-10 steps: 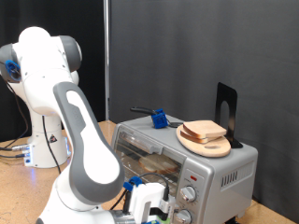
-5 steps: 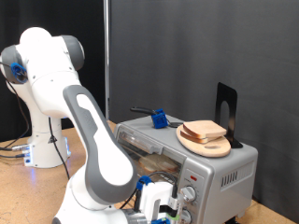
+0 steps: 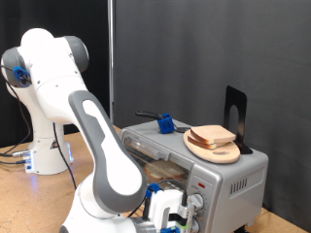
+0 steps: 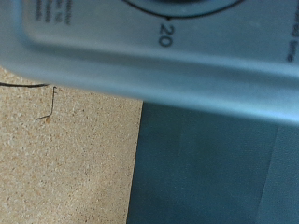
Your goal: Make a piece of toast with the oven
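Low at the exterior view's bottom, the claw (image 3: 178,216) sits right at the oven's (image 3: 225,175) front panel, close beside the knobs (image 3: 198,203). Whether it is open or closed I cannot tell; nothing shows between its fingers. Just behind the claw, through the glass door (image 3: 155,165), a toast (image 3: 160,171) lies on the rack inside the oven. Above the claw and towards the exterior view's right, two stacked toasts rest on a round board (image 3: 216,151) on the oven's top. The wrist view shows only the grey panel (image 4: 131,56), a dial mark reading 20 (image 4: 167,35), tan tabletop (image 4: 56,159), and a large dark cloth.
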Motion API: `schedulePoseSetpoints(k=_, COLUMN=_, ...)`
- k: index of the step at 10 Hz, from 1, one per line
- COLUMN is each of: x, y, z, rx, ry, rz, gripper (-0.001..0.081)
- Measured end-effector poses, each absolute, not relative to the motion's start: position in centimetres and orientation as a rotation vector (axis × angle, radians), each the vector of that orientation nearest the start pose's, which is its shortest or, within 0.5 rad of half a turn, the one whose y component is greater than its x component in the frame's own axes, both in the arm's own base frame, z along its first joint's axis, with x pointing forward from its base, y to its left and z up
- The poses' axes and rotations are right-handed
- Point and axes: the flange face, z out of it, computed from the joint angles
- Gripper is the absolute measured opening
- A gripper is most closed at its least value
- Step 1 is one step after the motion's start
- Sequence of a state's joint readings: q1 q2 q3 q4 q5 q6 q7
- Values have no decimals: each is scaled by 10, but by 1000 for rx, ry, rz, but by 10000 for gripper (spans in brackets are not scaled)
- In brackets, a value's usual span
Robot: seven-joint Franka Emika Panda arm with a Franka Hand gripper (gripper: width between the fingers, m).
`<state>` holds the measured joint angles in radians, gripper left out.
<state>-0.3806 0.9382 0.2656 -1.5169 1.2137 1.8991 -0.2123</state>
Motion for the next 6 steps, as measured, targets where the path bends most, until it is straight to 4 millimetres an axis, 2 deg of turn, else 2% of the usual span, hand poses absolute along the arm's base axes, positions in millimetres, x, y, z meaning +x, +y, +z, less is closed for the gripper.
schedulePoseSetpoints(k=1, x=678, y=-35, z=132, rx=-1704, ry=693, rz=294, gripper=774)
schedulePoseSetpoints(k=2, x=678, y=-34, z=136, rx=-1699, ry=686, rz=296, gripper=590)
schedulePoseSetpoints(k=3, x=677, y=-33, z=141, rx=-1698, ry=683, rz=295, gripper=590)
schedulePoseSetpoints(k=4, x=676, y=-31, z=145, rx=-1698, ry=681, rz=294, gripper=413)
schedulePoseSetpoints(k=5, x=676, y=-31, z=150, rx=-1699, ry=678, rz=292, gripper=413)
schedulePoseSetpoints(k=6, x=675, y=-31, z=152, rx=-1699, ry=683, rz=289, gripper=216)
